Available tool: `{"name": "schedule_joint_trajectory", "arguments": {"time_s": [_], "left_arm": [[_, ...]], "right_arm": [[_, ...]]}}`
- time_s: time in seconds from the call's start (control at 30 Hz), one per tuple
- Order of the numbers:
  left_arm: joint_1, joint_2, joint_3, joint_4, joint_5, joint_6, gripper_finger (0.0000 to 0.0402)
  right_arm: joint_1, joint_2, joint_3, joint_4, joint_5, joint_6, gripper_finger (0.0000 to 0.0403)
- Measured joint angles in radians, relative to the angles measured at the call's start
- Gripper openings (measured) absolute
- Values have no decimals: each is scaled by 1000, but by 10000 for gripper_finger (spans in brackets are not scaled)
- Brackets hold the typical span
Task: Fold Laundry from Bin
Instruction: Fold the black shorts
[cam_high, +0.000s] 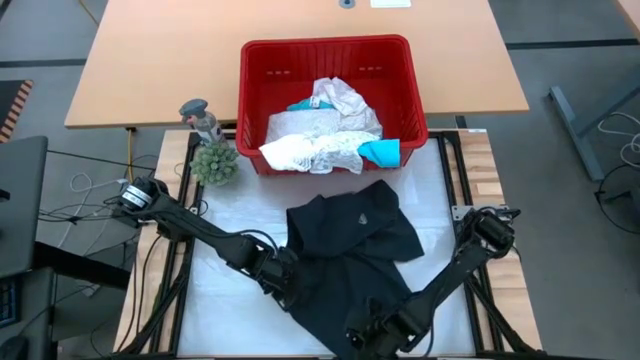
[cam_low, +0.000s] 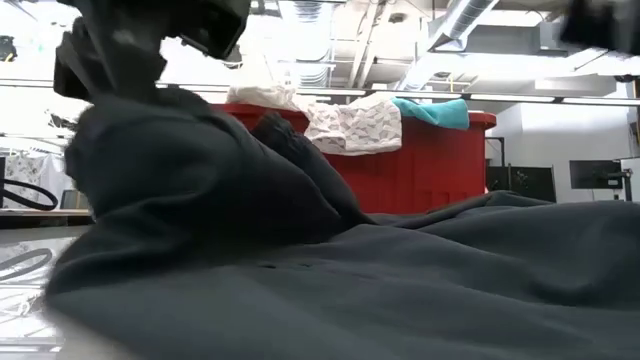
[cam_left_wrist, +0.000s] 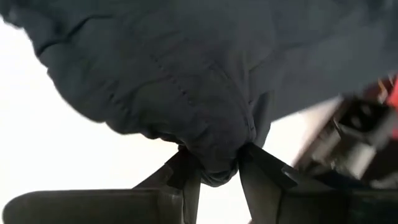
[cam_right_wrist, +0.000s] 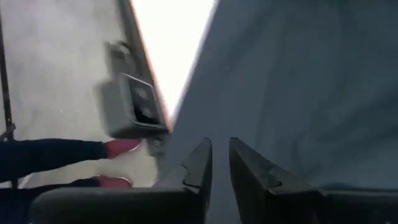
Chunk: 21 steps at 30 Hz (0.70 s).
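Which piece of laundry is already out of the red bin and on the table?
The black garment, spread on the white mat in front of the bin. The white lacy pieces and the teal one lie inside it.

black garment, red bin, white lacy laundry

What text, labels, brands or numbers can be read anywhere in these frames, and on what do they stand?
None can be read.
Black garment: a small pale mark on the cloth, too small to read.
Red bin: no label shows.
White lacy laundry: only a pattern, no print.
Room behind the table in the low view: dark screens and fittings, no legible sign.
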<state>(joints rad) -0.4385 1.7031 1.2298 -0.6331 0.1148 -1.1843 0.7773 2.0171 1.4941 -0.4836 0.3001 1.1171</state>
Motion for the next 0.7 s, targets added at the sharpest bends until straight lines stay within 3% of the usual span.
{"name": "schedule_joint_trajectory", "arguments": {"time_s": [0.23, 0.43, 0.63, 0.7], "left_arm": [[1, -1, 24, -15, 148, 83, 91], [1, -1, 25, -50, 291, 171, 91], [-54, -1, 25, -52, 64, 351, 91], [-50, -1, 25, -47, 44, 399, 91]], "right_arm": [[36, 0, -162, 52, -179, 213, 62], [84, -6, -192, 14, -239, 352, 54], [91, -6, -193, 14, -243, 378, 46], [85, -5, -193, 13, -246, 378, 43]]}}
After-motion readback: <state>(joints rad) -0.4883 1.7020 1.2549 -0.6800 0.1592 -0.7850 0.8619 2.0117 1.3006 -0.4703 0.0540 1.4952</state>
